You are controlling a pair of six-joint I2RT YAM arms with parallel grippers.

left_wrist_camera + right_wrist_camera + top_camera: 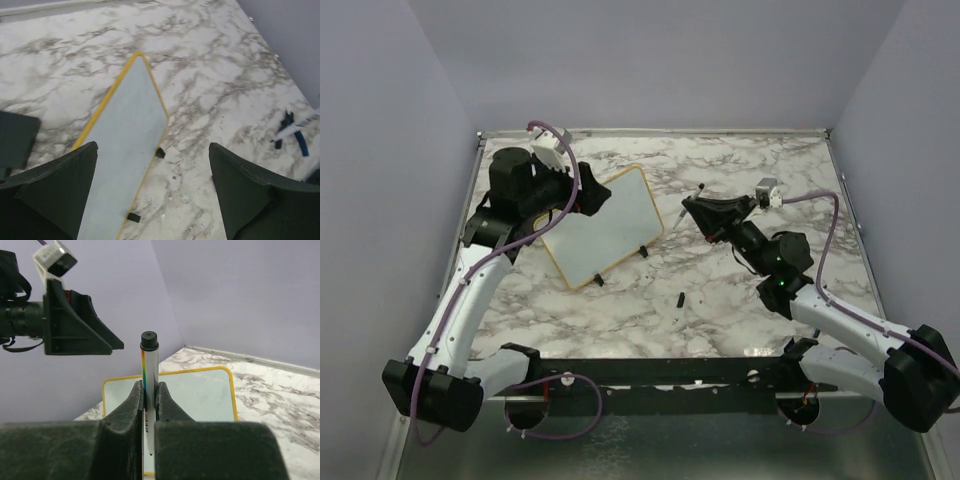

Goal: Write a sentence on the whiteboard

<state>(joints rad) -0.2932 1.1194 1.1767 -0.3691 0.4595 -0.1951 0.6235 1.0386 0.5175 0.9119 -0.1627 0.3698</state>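
The whiteboard with its yellow frame and black feet sits left of centre, turned at an angle. Its white face is blank in every view, with no sentence showing. My left gripper is open at the board's far left edge. In the left wrist view its fingers stand wide apart over the board. My right gripper is to the right of the board, shut on a white marker with a rainbow stripe. The marker's black end points up and its tip points down towards the board.
A small black marker cap lies on the marble table in front of the board. A flat black block lies left of the board. Grey walls close in the table on three sides.
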